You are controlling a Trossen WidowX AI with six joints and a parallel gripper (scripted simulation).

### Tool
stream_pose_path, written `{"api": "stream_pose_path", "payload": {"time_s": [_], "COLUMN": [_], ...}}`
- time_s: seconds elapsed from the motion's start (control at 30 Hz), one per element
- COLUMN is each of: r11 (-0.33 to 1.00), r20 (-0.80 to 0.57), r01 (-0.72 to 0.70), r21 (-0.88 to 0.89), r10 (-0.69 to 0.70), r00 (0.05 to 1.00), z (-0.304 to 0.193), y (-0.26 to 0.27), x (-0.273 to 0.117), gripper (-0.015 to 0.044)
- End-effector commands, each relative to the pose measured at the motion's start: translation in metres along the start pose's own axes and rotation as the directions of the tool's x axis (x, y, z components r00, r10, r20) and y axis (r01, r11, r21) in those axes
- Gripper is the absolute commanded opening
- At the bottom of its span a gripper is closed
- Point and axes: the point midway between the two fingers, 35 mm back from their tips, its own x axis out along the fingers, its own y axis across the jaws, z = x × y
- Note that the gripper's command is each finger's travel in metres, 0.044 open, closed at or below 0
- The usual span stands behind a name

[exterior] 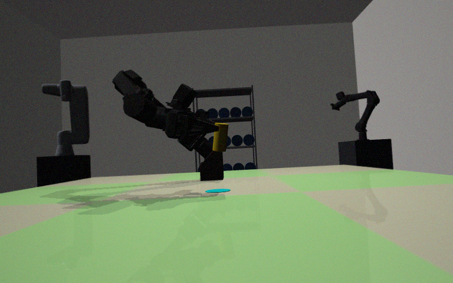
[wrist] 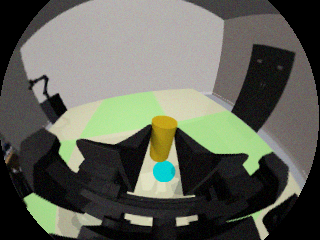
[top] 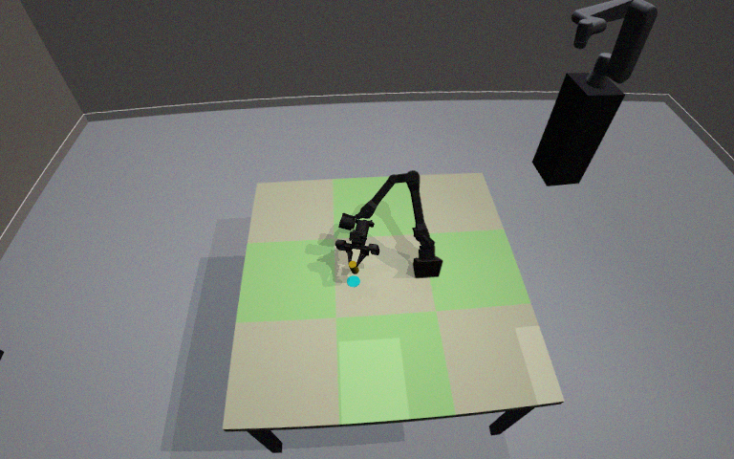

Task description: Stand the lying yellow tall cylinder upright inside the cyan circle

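The claw (exterior: 213,128) grips the cylinder (exterior: 220,137) near its top end and holds it well above the counter (exterior: 300,213), almost upright with a slight lean. The circle (exterior: 217,190) lies on the counter below it, and the two are apart.

The main risk is a landing off the mark. In the top view the cylinder (top: 353,265) sits just behind the circle (top: 353,281), toward the arm, though height may exaggerate that gap; a straight drop could put its base on or outside the rim. In the wrist view the cylinder (wrist: 163,136) stands just above the circle (wrist: 164,172) between the fingers. A second risk is tipping: if the lean is not corrected, the base would touch on one edge, and letting go then could topple a tall, narrow piece. With the grip so high, the bottom may also pivot on contact. A sideways pull-out could knock it over.

The arm reaches out from its base, elbow high, forearm sloping down, and the wrist points nearly level toward the cylinder.
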Motion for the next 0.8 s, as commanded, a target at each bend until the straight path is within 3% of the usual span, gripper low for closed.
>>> {"api": "stream_pose_path", "payload": {"time_s": [0.0,0.77], "r11": [1.000,0.990], "r20": [0.029,0.158], "r01": [0.017,0.096], "r21": [-0.021,-0.099], "r10": [-0.016,-0.080], "r00": [0.999,0.984], "z": [0.003,0.007], "y": [-0.001,-0.001], "x": [-0.004,-0.017], "gripper": [0.0105,0.0105]}}
